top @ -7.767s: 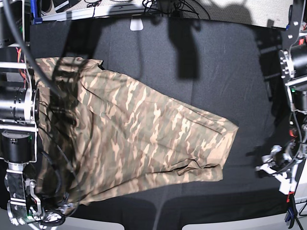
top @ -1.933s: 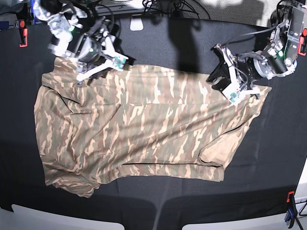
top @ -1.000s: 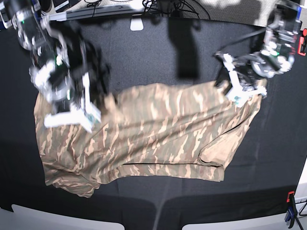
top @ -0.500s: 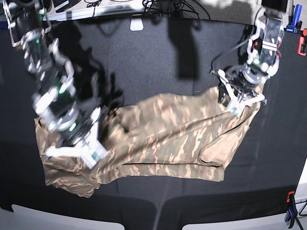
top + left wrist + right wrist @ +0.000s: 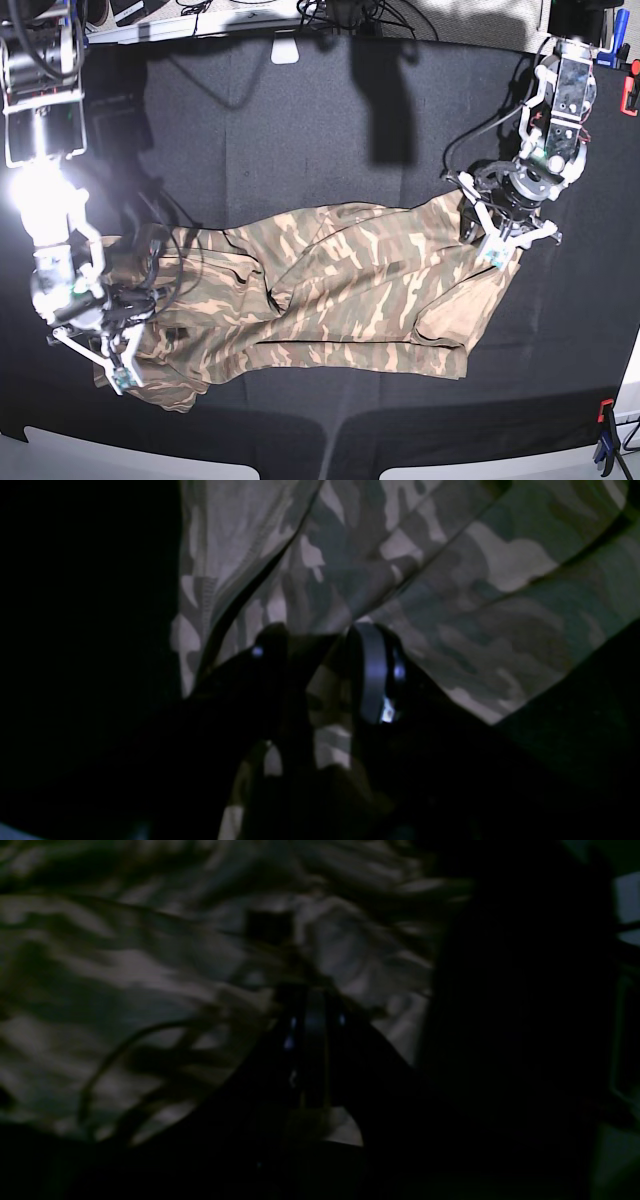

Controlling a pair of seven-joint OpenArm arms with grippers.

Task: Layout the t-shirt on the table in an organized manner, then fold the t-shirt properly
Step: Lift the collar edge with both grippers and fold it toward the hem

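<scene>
Left gripper (image 5: 505, 235) fingers (image 5: 372, 670) part open over the t-shirt (image 5: 340, 290); right gripper (image 5: 110, 345) fingers (image 5: 312, 1030) pressed together

Around the t-shirt (image 5: 330, 290), the table (image 5: 300, 130) shows bare black cloth on the far side, and also a narrower bare strip along the near side of the t-shirt, so a gripper could pass there without touching fabric. At the two ends of the t-shirt the way is blocked: the left gripper (image 5: 497, 232) with its arm and cables stands over the end on the right of the base view, part open, and the right gripper (image 5: 112, 345), closed, stands with its cables over the opposite end. The middle of the t-shirt is covered by raised folds and creases.
</scene>
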